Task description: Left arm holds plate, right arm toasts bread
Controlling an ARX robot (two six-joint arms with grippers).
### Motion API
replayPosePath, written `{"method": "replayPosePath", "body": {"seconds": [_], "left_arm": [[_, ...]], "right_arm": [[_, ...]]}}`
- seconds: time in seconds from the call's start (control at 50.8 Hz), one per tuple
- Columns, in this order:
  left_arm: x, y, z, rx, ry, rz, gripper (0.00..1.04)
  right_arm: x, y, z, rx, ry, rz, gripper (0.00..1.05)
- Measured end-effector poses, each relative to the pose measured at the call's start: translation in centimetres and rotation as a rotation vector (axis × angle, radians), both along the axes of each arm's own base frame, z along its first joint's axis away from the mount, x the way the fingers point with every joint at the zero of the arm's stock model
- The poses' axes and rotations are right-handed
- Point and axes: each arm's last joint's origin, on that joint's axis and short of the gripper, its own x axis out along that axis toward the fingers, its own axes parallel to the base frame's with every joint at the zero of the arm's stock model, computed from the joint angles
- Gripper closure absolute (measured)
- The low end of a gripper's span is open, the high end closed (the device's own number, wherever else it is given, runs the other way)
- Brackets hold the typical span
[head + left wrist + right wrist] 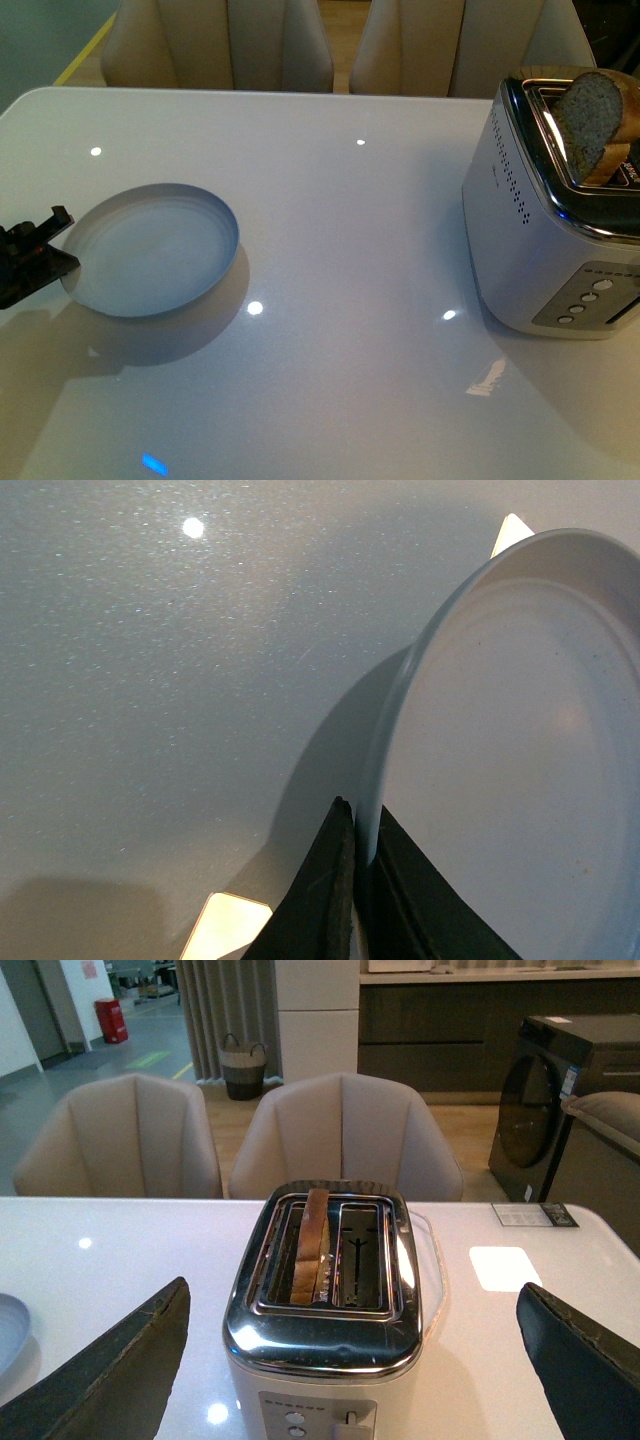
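Note:
The pale blue-grey plate (pixel 150 250) is at the left of the white table, tilted with its near-left rim lifted. My left gripper (pixel 45 255) is shut on that rim; the left wrist view shows the black fingers (pixel 325 890) pinching the plate's edge (pixel 385 770). A slice of brown bread (pixel 592 118) stands up out of a slot of the silver toaster (pixel 545 230) at the right. In the right wrist view the bread (pixel 315 1245) sits in the toaster's (pixel 325 1330) left slot. My right gripper (pixel 350 1360) is open, fingers wide either side of the toaster, set back from it.
The toaster's lever and buttons (pixel 345 1425) face my right wrist camera. Beige chairs (pixel 220 40) stand behind the table's far edge. A card (pixel 535 1215) lies on the table beyond the toaster. The table's right edge runs well away from the toaster.

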Motion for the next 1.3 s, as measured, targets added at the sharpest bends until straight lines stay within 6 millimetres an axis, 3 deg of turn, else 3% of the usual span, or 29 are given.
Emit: {"method": "replayPosePath", "body": {"seconds": [0.334, 0.472, 0.551, 0.649, 0.767, 0.826, 0.924, 1.023, 1.219, 1.298], "left_arm": [[-0.2, -0.4, -1.5, -0.013, 0.030, -0.011, 1.02], [-0.1, -0.4, -1.4, -0.014, 0.024, -0.010, 0.73], [-0.1, -0.5, -1.3, -0.012, 0.021, -0.012, 0.62], [0.1, -0.7, -0.2, -0.004, -0.002, -0.017, 0.43], [0.4, -0.7, 3.6, 0.026, -0.076, -0.032, 0.18], [0.4, -0.8, 6.5, 0.056, -0.129, -0.060, 0.06], [-0.1, -1.3, 9.9, 0.072, -0.186, -0.088, 0.08], [-1.4, -2.3, 15.2, 0.088, -0.282, -0.118, 0.07], [-4.0, -4.9, 23.2, 0.112, -0.439, -0.148, 0.07], [-4.7, -5.6, 25.0, 0.114, -0.494, -0.169, 0.07]], "right_arm": [[0.0, 0.0, 0.0, 0.000, 0.000, 0.000, 0.09], [0.0, 0.0, 0.0, 0.000, 0.000, 0.000, 0.09], [0.0, 0.0, 0.0, 0.000, 0.000, 0.000, 0.09], [0.0, 0.0, 0.0, 0.000, 0.000, 0.000, 0.09], [0.0, 0.0, 0.0, 0.000, 0.000, 0.000, 0.09], [0.0, 0.0, 0.0, 0.000, 0.000, 0.000, 0.09], [0.0, 0.0, 0.0, 0.000, 0.000, 0.000, 0.09], [0.0, 0.0, 0.0, 0.000, 0.000, 0.000, 0.09], [0.0, 0.0, 0.0, 0.000, 0.000, 0.000, 0.09], [0.0, 0.0, 0.0, 0.000, 0.000, 0.000, 0.09]]}}
